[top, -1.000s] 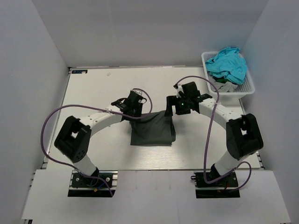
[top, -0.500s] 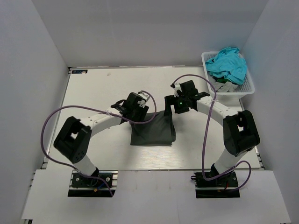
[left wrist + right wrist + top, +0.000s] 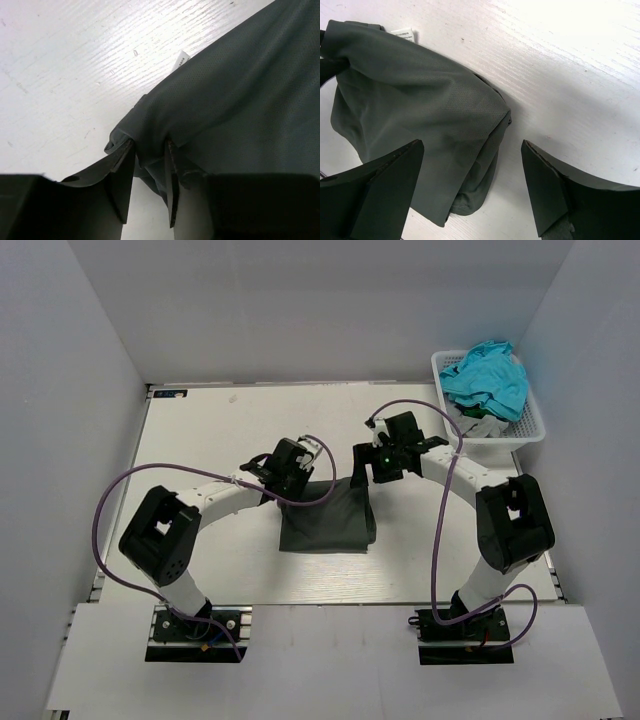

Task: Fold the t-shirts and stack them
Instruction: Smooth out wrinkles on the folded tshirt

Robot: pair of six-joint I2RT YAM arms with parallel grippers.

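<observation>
The dark charcoal t-shirt point(image 3: 325, 520) lies folded on the table between the arms. In the left wrist view it point(image 3: 235, 95) fills the right side, with its small white label point(image 3: 181, 58) at the edge. My left gripper point(image 3: 297, 480) is closing on a bunched fold at the shirt's far left corner point(image 3: 150, 152). My right gripper point(image 3: 368, 478) is open and holds nothing; its fingers straddle the shirt's far right corner point(image 3: 485, 130). The label point(image 3: 403, 33) also shows in the right wrist view. The turquoise t-shirt point(image 3: 487, 375) and a pale grey one point(image 3: 478, 423) lie in the basket.
The white lattice basket point(image 3: 533, 426) stands at the table's far right, by the right wall. Purple cables loop from both arms over the table point(image 3: 200, 430). White walls close in the left, back and right sides.
My left gripper has moved a little to the right and is closing on the shirt's corner. My right gripper has shifted slightly away from me and left. The shirt's body has barely moved.
</observation>
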